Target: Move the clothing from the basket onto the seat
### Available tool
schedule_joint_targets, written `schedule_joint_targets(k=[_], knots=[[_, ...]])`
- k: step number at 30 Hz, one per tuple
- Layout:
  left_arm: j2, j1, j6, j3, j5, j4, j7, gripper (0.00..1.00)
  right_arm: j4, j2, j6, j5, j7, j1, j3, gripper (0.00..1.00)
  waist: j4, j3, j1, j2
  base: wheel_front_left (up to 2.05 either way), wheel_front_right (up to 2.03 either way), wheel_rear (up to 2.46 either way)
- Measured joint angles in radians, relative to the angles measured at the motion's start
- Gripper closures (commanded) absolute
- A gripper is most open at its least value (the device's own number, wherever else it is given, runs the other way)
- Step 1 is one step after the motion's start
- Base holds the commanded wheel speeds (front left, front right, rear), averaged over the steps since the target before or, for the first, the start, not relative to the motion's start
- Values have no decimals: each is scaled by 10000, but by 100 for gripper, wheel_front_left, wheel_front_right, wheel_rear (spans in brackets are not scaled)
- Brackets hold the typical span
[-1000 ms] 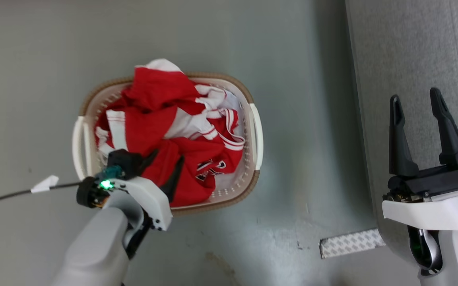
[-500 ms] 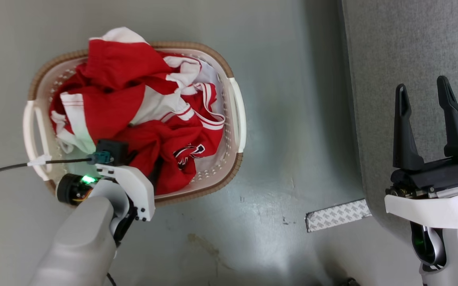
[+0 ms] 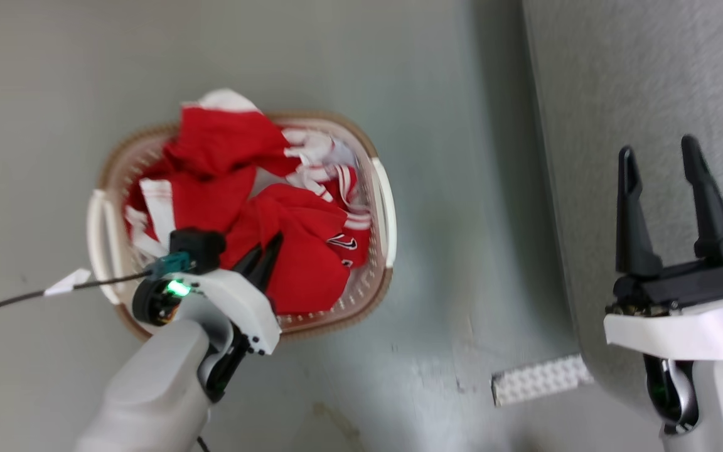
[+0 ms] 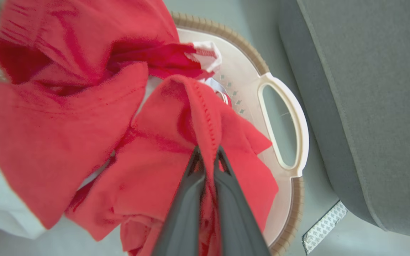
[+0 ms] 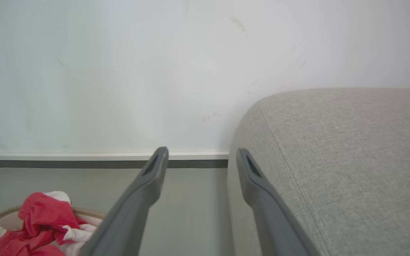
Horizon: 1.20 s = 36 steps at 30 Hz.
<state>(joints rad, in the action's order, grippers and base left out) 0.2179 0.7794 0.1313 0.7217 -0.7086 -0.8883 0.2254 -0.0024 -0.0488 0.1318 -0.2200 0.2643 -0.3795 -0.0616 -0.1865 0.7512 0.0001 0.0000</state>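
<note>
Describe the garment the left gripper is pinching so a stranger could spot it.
Left of the grey sofa stands a white basket. At its near side lies the red garment, the only one showing a small black-and-white logo, pinched in the left gripper.

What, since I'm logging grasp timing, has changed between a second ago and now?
The left gripper, open over the clothing a second ago, has shut on a fold of it inside the basket. The right gripper stayed open beside the seat, and the rest of the clothing remains in the basket.
</note>
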Motion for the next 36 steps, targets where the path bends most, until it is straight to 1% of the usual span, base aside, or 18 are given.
schedule_joint_targets(k=[4,7,11,18,24,27,31,33,36], knots=[[347,-442,0,119,-506,821,293,100,347,-2,0,6,0,303,-29,0,166,-949,-1,0,0,0,0],[462,-849,0,-13,-688,1434,351,100,623,0,0,21,0,588,-196,0,300,-1784,-1,1,0,0,0],[633,-1506,-90,-614,-537,2428,385,100,955,2,0,59,-2,1037,-424,0,479,-3006,-3,0,0,0,0],[742,-3121,-631,-1346,-113,4291,387,100,1392,2,0,44,0,1900,-802,0,757,-5166,-5,0,0,0,0],[1093,-4186,-1208,-1645,-10,5860,385,100,1613,0,0,0,0,2595,-1064,0,939,-6781,-7,0,0,0,0],[1333,-4381,-1476,-1745,10,6807,219,100,1595,2,0,-27,0,2676,-1127,0,1029,-7340,-7,1,0,0,0],[1682,-4541,-1793,-1918,8,7823,-73,100,1582,-2,0,-81,0,2783,-1312,0,1162,-7728,-6,1,0,0,0],[1824,-4634,-1921,-1950,6,8224,-230,100,1549,-4,0,-90,0,2778,-1536,0,1211,-7794,-5,0,0,0,0],[2031,-4707,-1971,-1927,-2,8849,-510,100,1471,-4,0,-82,0,2663,-2098,0,1219,-7802,-4,1,0,0,0]])
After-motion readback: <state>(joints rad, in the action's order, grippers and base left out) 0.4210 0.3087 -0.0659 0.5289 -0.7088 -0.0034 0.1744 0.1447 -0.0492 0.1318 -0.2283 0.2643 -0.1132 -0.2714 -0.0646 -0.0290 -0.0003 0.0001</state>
